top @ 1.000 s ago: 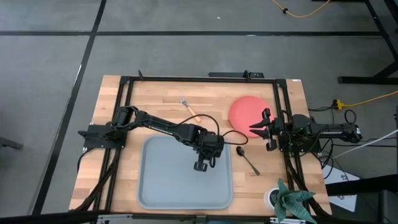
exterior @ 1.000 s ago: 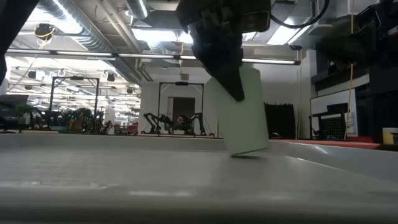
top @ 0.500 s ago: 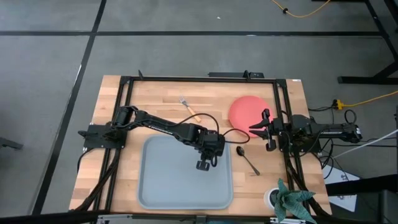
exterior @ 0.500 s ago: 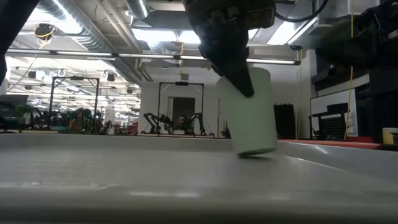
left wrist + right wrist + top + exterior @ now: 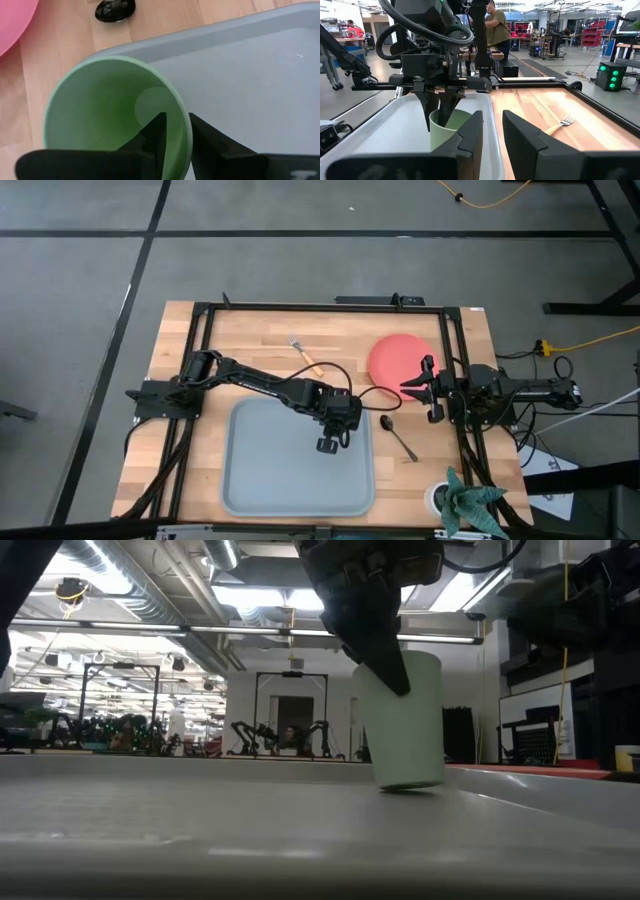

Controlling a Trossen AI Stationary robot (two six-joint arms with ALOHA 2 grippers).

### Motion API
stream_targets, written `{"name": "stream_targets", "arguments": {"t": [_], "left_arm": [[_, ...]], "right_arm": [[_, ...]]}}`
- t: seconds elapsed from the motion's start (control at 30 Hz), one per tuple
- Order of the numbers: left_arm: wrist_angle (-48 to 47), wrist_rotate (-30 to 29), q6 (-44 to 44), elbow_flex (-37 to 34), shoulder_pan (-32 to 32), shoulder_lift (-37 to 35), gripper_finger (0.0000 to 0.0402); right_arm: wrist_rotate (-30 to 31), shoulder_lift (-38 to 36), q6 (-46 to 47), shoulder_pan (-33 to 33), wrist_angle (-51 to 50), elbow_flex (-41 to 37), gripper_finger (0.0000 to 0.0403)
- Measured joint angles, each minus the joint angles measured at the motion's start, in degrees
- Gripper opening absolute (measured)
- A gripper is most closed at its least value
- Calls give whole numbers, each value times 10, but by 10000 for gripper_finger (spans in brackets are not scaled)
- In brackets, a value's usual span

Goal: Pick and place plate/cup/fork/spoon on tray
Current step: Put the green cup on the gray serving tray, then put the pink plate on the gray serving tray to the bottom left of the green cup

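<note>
The pale-green cup (image 5: 405, 720) is in my left gripper (image 5: 175, 137), over the right part of the blue-grey tray (image 5: 270, 480). In the high view the gripper (image 5: 326, 442) hides the cup. The coral-red plate (image 5: 398, 360) lies flat on the table at the far right. The orange-handled fork (image 5: 303, 355) lies on the table beyond the tray. The dark spoon (image 5: 400, 438) lies to the right of the tray. My right gripper (image 5: 408, 387) waits at the plate's near edge, its fingers close together and empty. My left gripper pinches the cup's rim and wall (image 5: 186, 131), with one finger (image 5: 152, 137) inside the cup and one (image 5: 210, 145) outside. The fingers come from above, slanting down (image 5: 375, 640). The cup stands mouth up and slightly tilted, its base (image 5: 410, 783) at the tray floor.
A white pot with a green plant (image 5: 462, 498) stands at the near right corner. The tray's raised rim (image 5: 540, 785) runs to the right of the cup. People and workshop gear show in the room beyond the table (image 5: 495, 25).
My left gripper has carried the cup a little toward the table's right edge over the tray, and the cup has come more upright. In the last half second it has hardly moved.
</note>
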Motion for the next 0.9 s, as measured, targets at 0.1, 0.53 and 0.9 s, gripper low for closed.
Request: {"name": "stream_targets", "arguments": {"t": [0.1, 0.53, 0.9], "left_arm": [[0, -3, -4, 0, 0, 0, 67], [-45, -30, -1, 76, -21, -2, 68], [-362, -195, -6, 227, -34, -2, 69]], "right_arm": [[0, 0, 0, 0, 0, 0, 80], [0, 0, 0, 0, -1, 0, 80], [0, 0, 0, 0, -1, 0, 80]]}}
